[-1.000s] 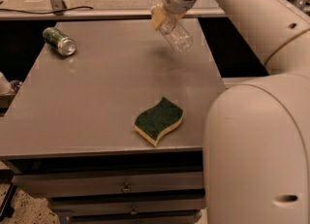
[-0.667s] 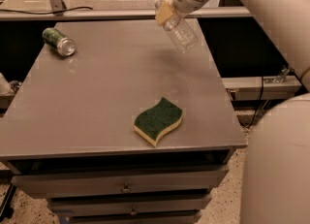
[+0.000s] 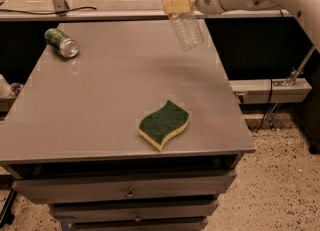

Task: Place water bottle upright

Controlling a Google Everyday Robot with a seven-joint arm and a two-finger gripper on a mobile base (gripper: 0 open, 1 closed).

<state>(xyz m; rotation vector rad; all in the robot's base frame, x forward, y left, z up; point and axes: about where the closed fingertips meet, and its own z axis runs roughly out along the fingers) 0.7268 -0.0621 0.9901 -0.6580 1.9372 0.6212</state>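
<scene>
The water bottle (image 3: 184, 24) is a clear ribbed plastic bottle with a white cap at the top. It hangs in the air above the far right part of the grey table (image 3: 100, 105), tilted, with its base pointing down and to the right. My gripper (image 3: 179, 3) comes in from the upper right on a white arm and is shut on the bottle's upper part with its tan fingers (image 3: 176, 5). The bottle does not touch the table.
A green metal can (image 3: 62, 42) lies on its side at the table's far left. A green and yellow sponge (image 3: 163, 123) lies near the front right edge. Drawers sit under the tabletop. A rail and cables run behind the table.
The arm has swung up and away from the camera. The bottle has stayed over the far right of the table and now hangs closer to upright.
</scene>
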